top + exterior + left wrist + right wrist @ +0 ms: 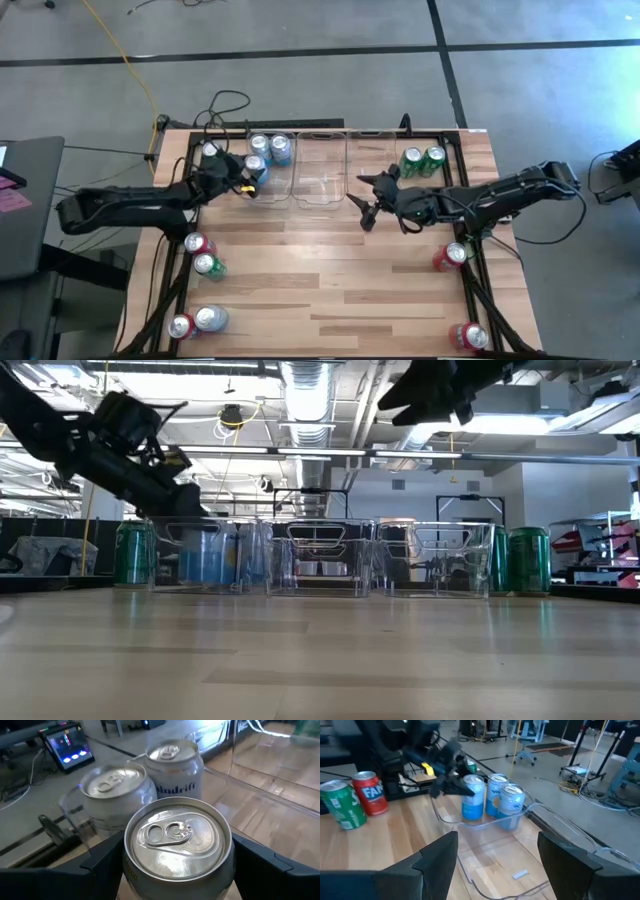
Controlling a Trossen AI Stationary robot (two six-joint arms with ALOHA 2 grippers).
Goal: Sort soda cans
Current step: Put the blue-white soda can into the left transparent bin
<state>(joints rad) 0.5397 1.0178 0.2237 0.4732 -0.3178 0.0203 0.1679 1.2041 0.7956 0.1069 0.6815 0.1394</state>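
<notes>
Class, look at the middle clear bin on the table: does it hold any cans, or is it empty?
Empty. In the high view the middle bin shows only bare bottom, while the blue cans stand in the bin beside it.

Pale wooden surface (330, 290) with a dark frame along its edges. Along the far edge, three clear bins side by side: left bin (268, 185) toward the far left corner, middle bin (322, 172), right bin (368, 150). Just beyond the right bin, near the far right corner, two green cans (422, 160) standing together. At the left edge, about midway, a red can (197, 243) touching a green can (207, 265). In the near left corner, a red can (181, 326) beside a silver-topped can (210, 318). At the right edge, a red can (449, 256); in the near right corner, another red can (469, 336).
</notes>
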